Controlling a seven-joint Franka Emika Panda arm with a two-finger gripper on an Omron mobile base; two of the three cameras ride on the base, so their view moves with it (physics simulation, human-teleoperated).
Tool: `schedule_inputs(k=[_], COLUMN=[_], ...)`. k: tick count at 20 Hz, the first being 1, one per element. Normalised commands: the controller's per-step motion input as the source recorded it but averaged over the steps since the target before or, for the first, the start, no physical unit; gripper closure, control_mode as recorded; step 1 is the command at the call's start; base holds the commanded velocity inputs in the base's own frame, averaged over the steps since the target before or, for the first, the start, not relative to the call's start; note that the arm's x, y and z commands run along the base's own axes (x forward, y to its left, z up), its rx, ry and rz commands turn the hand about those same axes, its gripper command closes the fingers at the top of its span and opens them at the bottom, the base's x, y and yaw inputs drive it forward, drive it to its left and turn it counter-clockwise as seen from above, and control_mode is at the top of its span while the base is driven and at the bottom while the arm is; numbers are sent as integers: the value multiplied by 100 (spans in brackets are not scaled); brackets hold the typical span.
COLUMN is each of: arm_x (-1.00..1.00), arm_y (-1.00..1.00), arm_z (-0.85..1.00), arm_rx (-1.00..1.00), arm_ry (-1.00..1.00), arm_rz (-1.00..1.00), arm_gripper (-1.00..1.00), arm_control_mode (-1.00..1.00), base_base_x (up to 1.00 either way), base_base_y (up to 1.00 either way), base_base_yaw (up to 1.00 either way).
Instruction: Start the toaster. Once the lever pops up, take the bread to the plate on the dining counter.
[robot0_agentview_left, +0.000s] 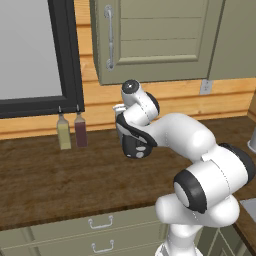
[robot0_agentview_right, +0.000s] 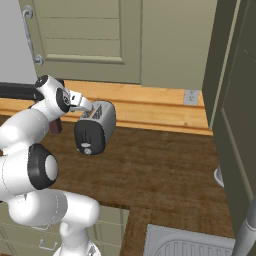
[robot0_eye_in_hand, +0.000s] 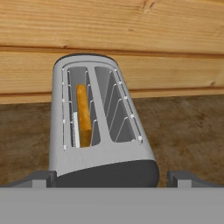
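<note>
Silver-grey toaster (robot0_eye_in_hand: 98, 127) stands on a dark wood-grain counter (robot0_agentview_right: 165, 165), close to the pale plank wall (robot0_eye_in_hand: 131, 39) behind it. Its black end panel (robot0_agentview_right: 89, 136) faces the robot. Seen from the hand camera, the two top slots run away from the lens. The left slot holds the bread (robot0_eye_in_hand: 83, 114): one slice on edge, golden-orange crust up, sunk below the slot rim. The right slot shows bare wire guides.

Gripper (robot0_eye_in_hand: 112, 177) sits just above the near, black end of the toaster, with jaws spread wide. One dark fingertip (robot0_eye_in_hand: 41, 177) shows left of the end panel, the other to its right; the panel lies between them. Nothing is held. Contact with the toaster cannot be judged.

Right base view: hand hovers over the toaster's top near end, wrist bent down. A sink basin (robot0_agentview_right: 190, 245) lies at the lower right edge.

Left base view: arm hides part of the toaster. Two bottles (robot0_agentview_left: 71, 131), one yellowish and one dark red, stand by the wall under a black-framed window (robot0_agentview_left: 70, 55). Olive-green drawers (robot0_agentview_left: 100, 232) sit below this counter.
</note>
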Motion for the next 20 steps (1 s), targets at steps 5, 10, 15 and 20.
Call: schedule_inputs(k=[5, 10, 15, 20], arm_x=[0, 0, 0, 0], arm_y=[0, 0, 0, 0], arm_z=[0, 0, 0, 0], arm_rx=[0, 0, 0, 0], arm_ry=[0, 0, 0, 0], arm_rz=[0, 0, 0, 0], arm_gripper=[-100, -100, -100, -100], arm_control_mode=[-100, -100, -100, -100], base_base_x=[0, 0, 0, 0], base_base_y=[0, 0, 0, 0], base_base_yaw=[0, 0, 0, 0])
